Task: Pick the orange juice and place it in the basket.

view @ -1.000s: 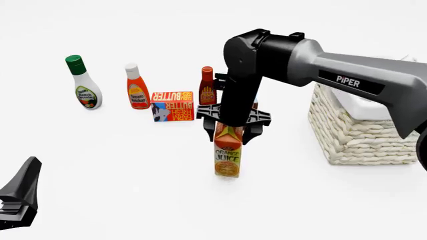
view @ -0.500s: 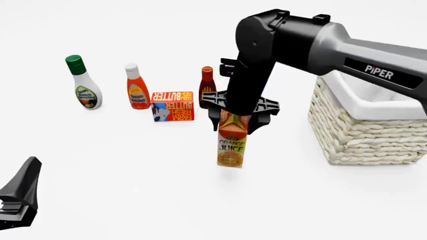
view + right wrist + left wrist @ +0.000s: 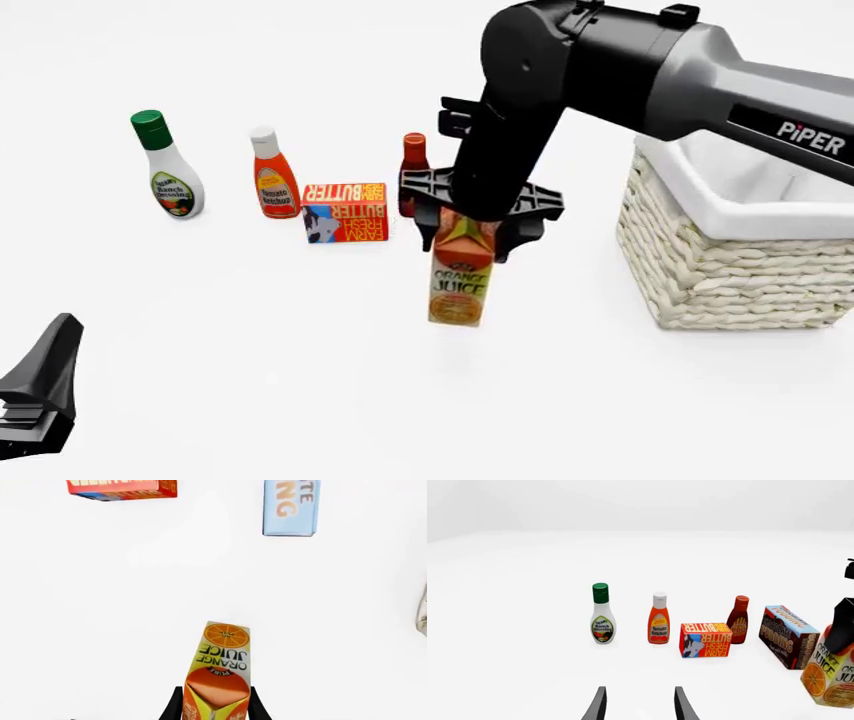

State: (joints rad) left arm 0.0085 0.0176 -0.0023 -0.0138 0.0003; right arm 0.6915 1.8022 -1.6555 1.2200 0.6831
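The orange juice [image 3: 459, 272] is a tall orange and yellow carton hanging in the air above the table, held by its gable top. My right gripper [image 3: 467, 225] is shut on it from above; in the right wrist view the orange juice [image 3: 217, 675] sits between the two fingers. At the right edge of the left wrist view the orange juice [image 3: 830, 672] shows partly. The basket [image 3: 727, 265], cream wicker with a white liner, stands to the right of the carton. My left gripper [image 3: 639, 707] is open and empty, low at the near left [image 3: 34, 400].
At the back stand a ranch dressing bottle [image 3: 167, 165], a ketchup bottle [image 3: 274, 173], a flat butter box [image 3: 344, 212] and a BBQ sauce bottle [image 3: 415, 170]. A brown chocolate pudding box [image 3: 787, 636] lies behind the carton.
My right gripper has lifted the orange juice off the table, rising and shifting slightly right toward the basket. The left arm has not moved.
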